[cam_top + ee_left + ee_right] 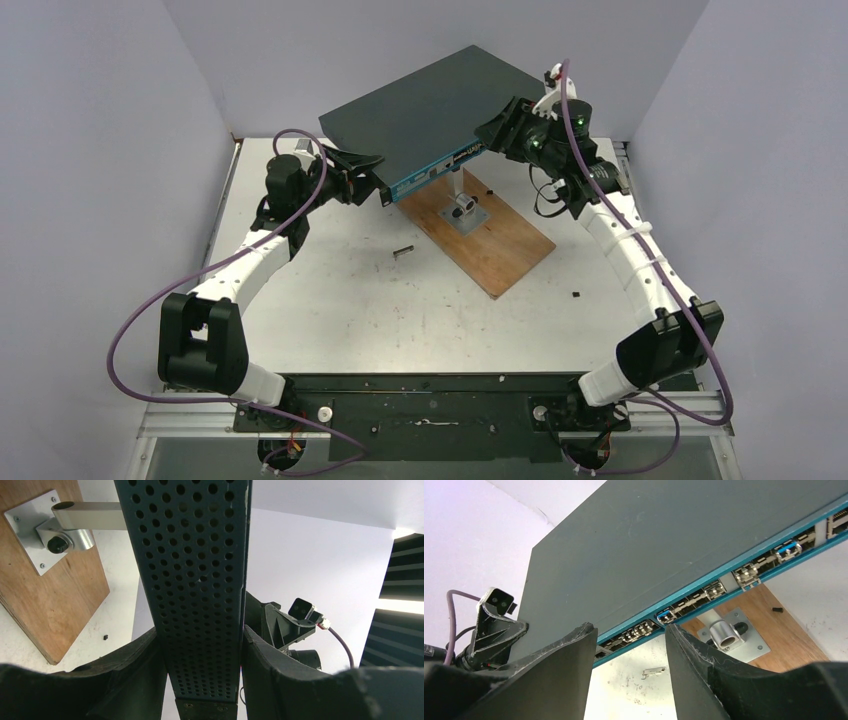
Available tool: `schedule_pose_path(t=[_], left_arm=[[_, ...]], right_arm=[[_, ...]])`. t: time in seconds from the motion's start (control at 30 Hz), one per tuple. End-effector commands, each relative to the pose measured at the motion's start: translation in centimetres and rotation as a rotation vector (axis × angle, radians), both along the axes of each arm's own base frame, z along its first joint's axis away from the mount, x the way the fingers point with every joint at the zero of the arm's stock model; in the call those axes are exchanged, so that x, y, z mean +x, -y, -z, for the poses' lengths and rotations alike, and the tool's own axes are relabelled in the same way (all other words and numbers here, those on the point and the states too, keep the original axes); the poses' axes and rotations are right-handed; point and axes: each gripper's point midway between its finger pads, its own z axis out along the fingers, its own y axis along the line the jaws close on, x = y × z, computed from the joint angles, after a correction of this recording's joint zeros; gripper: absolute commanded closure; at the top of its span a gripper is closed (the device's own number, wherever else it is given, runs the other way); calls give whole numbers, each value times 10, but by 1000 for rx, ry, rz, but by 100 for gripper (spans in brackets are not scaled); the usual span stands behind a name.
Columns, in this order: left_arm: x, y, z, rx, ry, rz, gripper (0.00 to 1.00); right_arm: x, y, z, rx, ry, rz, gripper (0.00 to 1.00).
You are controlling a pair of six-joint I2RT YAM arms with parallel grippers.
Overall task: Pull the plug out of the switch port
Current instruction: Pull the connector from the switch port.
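The switch (425,100) is a wide dark grey box, raised and tilted on a metal post. Its blue front face (432,172) shows in the right wrist view (704,587) with rows of sockets. Plugs sit in it, among them a blue-tabbed one (666,615) and a silver one (746,576). My left gripper (366,176) is shut on the switch's left end, with its perforated side (195,580) between the jaws. My right gripper (498,128) is open and empty at the right end of the front face; its jaws (630,627) frame sockets near the blue-tabbed plug.
The brown wooden board (490,235) carries the post's metal base (465,210) under the switch. A small metal plug-like piece (403,251) lies on the white table and also shows in the right wrist view (654,671). A small black bit (577,294) lies to the right.
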Motion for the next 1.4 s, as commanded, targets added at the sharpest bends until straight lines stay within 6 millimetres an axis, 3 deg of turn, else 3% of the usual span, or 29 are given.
schedule_pose_path(t=[0.0,0.6,0.73,1.0,1.13,1.37], left_arm=[[11,14,-19,6,86,-5,100],[10,13,-19,5,83,-7,100],[10,13,-18,5,82,-8,100],[11,13,-18,4,80,-9,100],[12,13,-18,3,82,-9,100],[13,13,-18,3,82,-10,100]], right_arm=[[10,-3,-15,-26,57,17,48],[23,-14,-8,-13,62,12,47],[22,-20,-9,1,67,-5,54],[20,-27,-1,6,42,-27,58],[15,-27,1,3,35,-36,69],[3,-23,12,-15,4,-37,73]])
